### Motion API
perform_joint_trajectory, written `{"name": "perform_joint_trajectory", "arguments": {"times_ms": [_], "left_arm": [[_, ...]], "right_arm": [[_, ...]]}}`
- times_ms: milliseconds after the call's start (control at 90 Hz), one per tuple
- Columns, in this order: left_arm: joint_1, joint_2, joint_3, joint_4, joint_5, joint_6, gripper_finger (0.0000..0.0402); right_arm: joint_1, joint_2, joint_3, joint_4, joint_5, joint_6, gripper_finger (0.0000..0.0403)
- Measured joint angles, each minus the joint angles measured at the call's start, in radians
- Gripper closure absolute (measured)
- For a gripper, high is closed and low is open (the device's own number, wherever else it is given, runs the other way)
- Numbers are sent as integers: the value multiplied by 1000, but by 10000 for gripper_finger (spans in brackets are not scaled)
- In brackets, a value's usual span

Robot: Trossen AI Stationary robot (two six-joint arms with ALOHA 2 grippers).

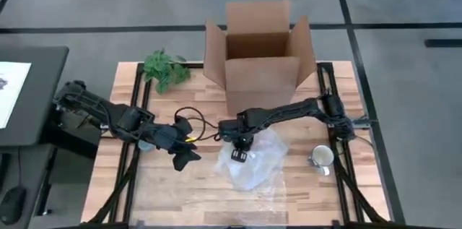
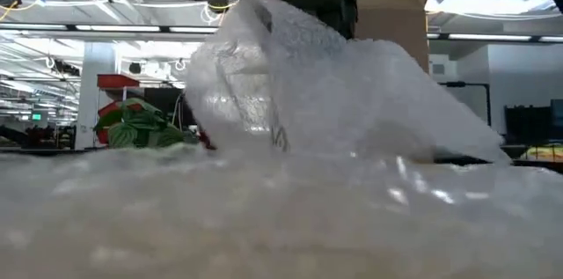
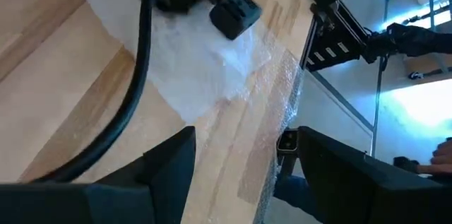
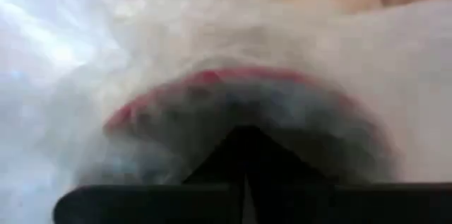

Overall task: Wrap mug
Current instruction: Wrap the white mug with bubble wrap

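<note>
Well under way imo: my right claw (image 1: 240,154) is clamped on the bubble wrap (image 1: 254,162), left claw (image 1: 184,144) spread and idle, another mug (image 1: 322,157) unwrapped at the bench's right edge.

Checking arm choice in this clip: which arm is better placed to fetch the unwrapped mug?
Probably the right. The mug stands on the table's right side, beside the right arm's base, though the right gripper is shut on the bubble wrap. The left gripper hangs open, farther away, left of the wrap.

Bubble wrap (image 4: 212,33) blurs right end effector (image 1: 239,154).
</note>
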Motion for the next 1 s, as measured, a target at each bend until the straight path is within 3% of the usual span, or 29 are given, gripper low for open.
{"name": "perform_joint_trajectory", "arguments": {"times_ms": [278,433,611,744,1000], "left_arm": [[0,0,0,0,0,-4,176],[0,0,0,0,0,-3,176],[0,0,0,-2,2,12,176],[0,0,0,-1,10,32,176],[0,0,0,-1,23,44,176]], "right_arm": [[4,-3,154,-127,-10,-17,402],[34,0,160,-75,-67,2,402],[64,0,52,67,-67,38,403],[46,1,-38,99,-4,93,403],[27,-5,-133,203,5,111,403]]}}
